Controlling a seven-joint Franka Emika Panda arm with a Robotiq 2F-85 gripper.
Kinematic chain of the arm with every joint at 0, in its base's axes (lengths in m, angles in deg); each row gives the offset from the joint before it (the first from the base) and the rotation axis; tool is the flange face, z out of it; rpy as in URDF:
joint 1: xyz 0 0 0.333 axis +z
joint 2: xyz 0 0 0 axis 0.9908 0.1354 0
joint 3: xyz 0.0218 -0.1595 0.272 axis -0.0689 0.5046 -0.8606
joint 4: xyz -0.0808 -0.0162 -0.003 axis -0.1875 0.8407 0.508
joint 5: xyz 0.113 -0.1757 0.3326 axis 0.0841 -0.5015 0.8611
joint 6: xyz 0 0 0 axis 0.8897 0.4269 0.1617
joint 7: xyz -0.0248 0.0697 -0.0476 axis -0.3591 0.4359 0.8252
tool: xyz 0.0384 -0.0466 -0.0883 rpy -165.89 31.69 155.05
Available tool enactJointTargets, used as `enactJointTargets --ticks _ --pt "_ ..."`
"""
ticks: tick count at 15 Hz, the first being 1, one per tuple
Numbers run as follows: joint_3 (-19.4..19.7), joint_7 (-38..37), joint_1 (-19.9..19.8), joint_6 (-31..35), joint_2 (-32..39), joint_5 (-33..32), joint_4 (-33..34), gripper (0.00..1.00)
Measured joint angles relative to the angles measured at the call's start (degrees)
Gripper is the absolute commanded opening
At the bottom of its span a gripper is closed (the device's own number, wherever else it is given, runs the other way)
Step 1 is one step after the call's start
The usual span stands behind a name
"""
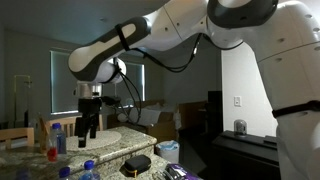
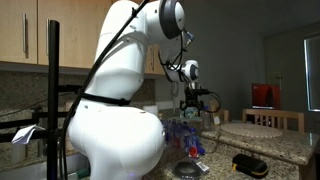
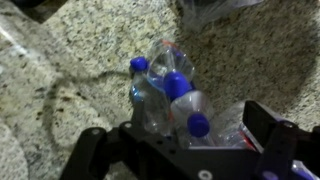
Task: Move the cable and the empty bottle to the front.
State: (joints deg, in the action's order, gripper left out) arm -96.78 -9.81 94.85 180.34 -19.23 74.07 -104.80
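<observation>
Several clear plastic bottles with blue caps (image 3: pixel 165 90) lie bunched together on the speckled granite counter (image 3: pixel 60 130). They also show in both exterior views (image 1: pixel 55 138) (image 2: pixel 188 135). I cannot tell which bottle is empty. A thin dark line (image 3: pixel 55 95) curving over the counter left of the bottles may be the cable. My gripper (image 3: pixel 180 130) is open and hangs just above the bottles, one finger on each side of the bunch, holding nothing. It shows in both exterior views (image 1: pixel 88 126) (image 2: pixel 192 108).
A black flat object (image 1: pixel 137 165) (image 2: pixel 250 163) lies on the counter near the edge. More blue-capped bottles (image 1: pixel 78 168) lie at the front. Crumpled clear plastic (image 3: pixel 215 12) lies beyond the bottles. A chair (image 1: pixel 15 138) and cabinets (image 2: pixel 60 35) stand around the counter.
</observation>
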Motion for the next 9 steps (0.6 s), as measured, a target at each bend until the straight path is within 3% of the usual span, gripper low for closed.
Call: enactJointTargets --ticks 5,9 --pt "-1.3 -7.3 6.6 -2.5 6.1 -19.7 16.6 1.0" --pt "1.1 -9.3 10.7 -3.4 14.6 -34.9 29.9 1.0"
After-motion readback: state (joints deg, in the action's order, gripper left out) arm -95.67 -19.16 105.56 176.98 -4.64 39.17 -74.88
